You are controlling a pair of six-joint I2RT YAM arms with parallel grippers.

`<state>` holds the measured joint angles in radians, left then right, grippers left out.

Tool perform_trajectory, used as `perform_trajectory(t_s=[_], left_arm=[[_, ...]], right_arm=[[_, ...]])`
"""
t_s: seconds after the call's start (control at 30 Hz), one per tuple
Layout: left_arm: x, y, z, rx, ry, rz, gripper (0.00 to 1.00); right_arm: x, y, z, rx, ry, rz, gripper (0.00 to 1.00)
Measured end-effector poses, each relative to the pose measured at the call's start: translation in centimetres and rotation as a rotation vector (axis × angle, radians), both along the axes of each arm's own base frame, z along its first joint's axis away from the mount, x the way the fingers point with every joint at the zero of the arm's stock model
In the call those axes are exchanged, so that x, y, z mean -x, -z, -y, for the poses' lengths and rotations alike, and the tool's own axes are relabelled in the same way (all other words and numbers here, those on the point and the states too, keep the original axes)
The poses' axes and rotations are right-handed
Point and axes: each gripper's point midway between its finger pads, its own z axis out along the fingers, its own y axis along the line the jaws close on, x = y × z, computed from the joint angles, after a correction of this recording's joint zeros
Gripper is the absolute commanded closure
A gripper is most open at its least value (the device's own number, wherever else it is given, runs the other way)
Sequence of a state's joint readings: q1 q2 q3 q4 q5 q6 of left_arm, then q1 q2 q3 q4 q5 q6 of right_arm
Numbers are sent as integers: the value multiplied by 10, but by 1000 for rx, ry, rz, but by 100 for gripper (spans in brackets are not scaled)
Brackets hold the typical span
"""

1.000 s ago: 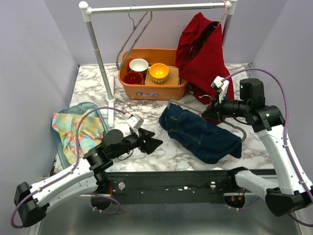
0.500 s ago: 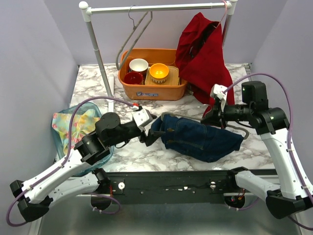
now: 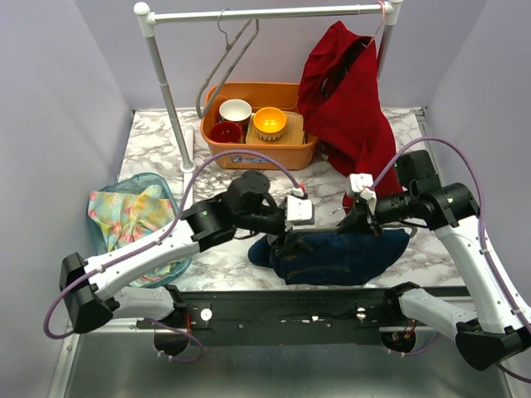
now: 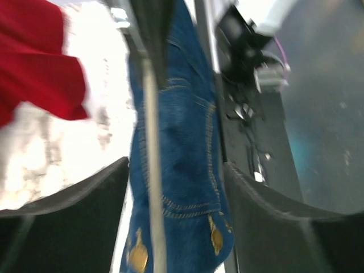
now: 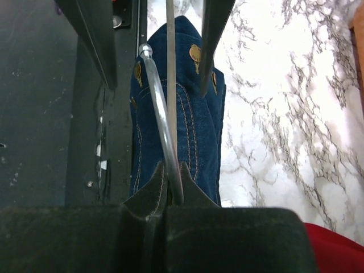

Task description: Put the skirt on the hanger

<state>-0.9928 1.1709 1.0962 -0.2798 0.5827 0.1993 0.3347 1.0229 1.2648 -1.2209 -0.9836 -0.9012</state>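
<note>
The dark blue denim skirt (image 3: 336, 255) hangs from the held hanger near the table's front edge, its end with brass buttons to the left. My left gripper (image 3: 286, 240) is open, its fingers wide apart on either side of that end (image 4: 182, 170). A thin metal hanger rod (image 4: 149, 114) runs along the skirt between them. My right gripper (image 3: 354, 222) is over the skirt's middle-right part, shut on the hanger wire (image 5: 169, 85). The wire and the hanger's grey bar run over the skirt (image 5: 199, 131) toward the left gripper's fingers (image 5: 213, 34).
An orange tub (image 3: 257, 153) with bowls stands at the back. A red garment (image 3: 348, 99) hangs from the white rail (image 3: 265, 14), and an empty grey hanger (image 3: 228, 58) hangs beside it. A teal basket (image 3: 162, 184) holding floral cloth sits left.
My left arm has swung right and reached the skirt's button end. The skirt has been drawn toward the front edge. My right gripper has moved slightly left and down with the hanger.
</note>
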Motion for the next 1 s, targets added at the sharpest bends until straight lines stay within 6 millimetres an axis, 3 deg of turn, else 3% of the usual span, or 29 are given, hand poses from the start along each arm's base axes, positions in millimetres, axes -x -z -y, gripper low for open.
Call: perform_trajectory(t_s=[0.1, 0.13, 0.17, 0.27, 0.33, 0.47, 0.5, 0.6, 0.7, 0.83, 1.0], left_arm=[[6, 17, 13, -59, 38, -32, 56], [7, 20, 15, -72, 44, -40, 86], [7, 23, 19, -88, 52, -44, 100], [2, 26, 28, -129, 39, -70, 100], [1, 28, 29, -145, 27, -97, 100], [1, 33, 27, -163, -1, -126, 100], [1, 35, 25, -167, -9, -126, 100], [3, 47, 12, -173, -42, -123, 100], [11, 55, -15, -153, -87, -114, 100], [17, 49, -43, -93, -137, -89, 100], [21, 49, -57, -65, -165, -84, 100]], right_arm=[[3, 3, -2, -1, -21, 3, 99], [4, 3, -2, -2, -27, 3, 99], [4, 4, -2, -2, -30, 2, 99], [8, 8, -2, 0, -38, -9, 99], [8, 11, -1, 3, -36, 0, 91], [11, 17, -1, 2, -44, -7, 65], [11, 18, -1, 2, -49, -8, 51], [15, 21, -1, 1, -68, -4, 39], [18, 25, 0, 9, -82, -4, 37], [22, 34, 3, 26, -101, -13, 37], [23, 46, 6, 54, -110, -22, 50]])
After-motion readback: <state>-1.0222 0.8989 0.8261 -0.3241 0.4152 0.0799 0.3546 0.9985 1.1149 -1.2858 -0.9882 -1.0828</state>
